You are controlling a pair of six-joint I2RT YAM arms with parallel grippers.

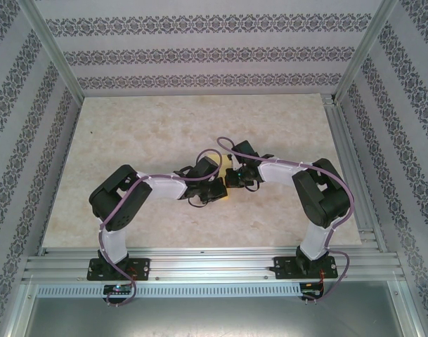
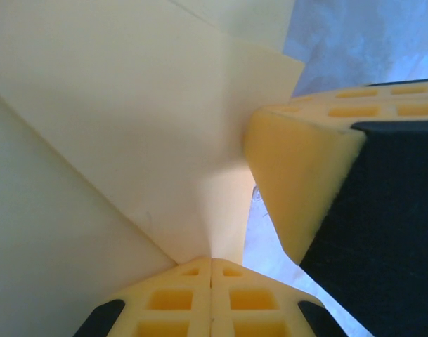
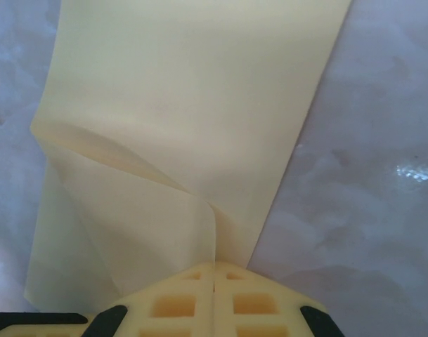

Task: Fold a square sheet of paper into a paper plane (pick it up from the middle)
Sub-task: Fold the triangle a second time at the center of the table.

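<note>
Pale-yellow thin paper sheet (image 3: 185, 105): your left jaws and right jaws clamp it side by side, likely raising a crease.

It looks like a robot laboratory cell: aluminium profile frame (image 1: 214, 267), walls of patterned wallpaper (image 1: 199, 53), a marble-look table (image 1: 164, 126).

Beige marbled tabletop (image 1: 164, 126) at centre; white wallpapered walls with grey ornamental bands (image 1: 199, 53) at top, left, right; silver aluminium rails (image 1: 214, 263) along lower frame. Light even.
</note>
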